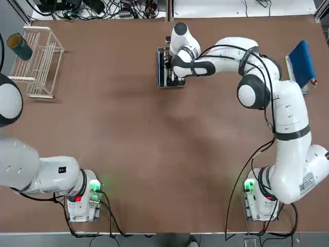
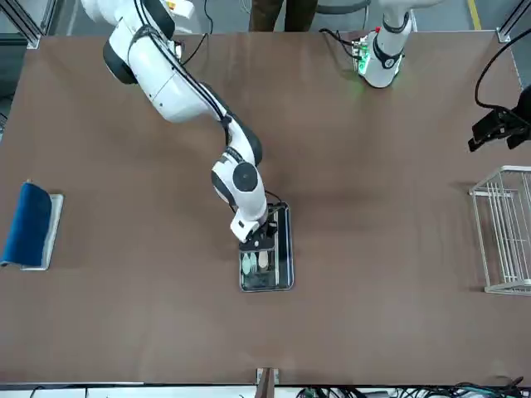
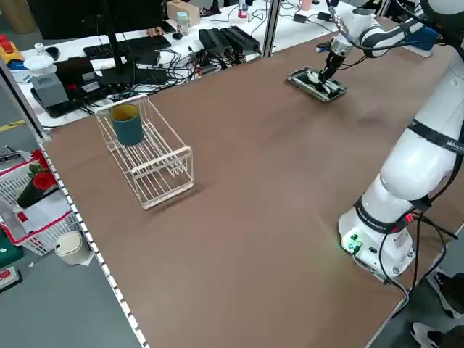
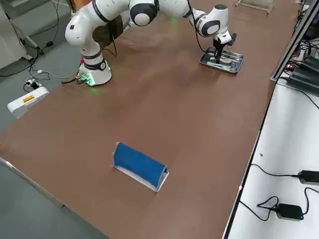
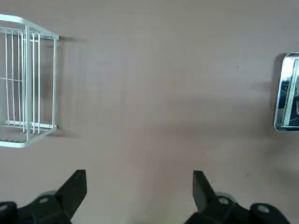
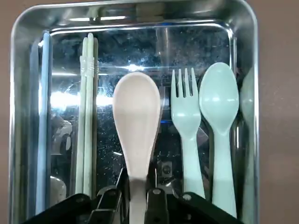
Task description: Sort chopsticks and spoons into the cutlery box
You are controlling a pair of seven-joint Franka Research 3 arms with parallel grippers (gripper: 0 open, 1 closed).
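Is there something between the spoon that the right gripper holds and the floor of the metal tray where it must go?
Nothing visible. The right gripper holds the cream spoon over a bare strip of the cutlery box, between the chopsticks and the pale green fork.

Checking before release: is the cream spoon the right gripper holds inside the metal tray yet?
Inside: the right gripper holds the cream spoon over the cutlery box floor, between chopsticks and fork.

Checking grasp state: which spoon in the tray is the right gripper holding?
The cream spoon in the tray's middle; the right gripper pinches its handle. The mint spoon beside the fork lies free.
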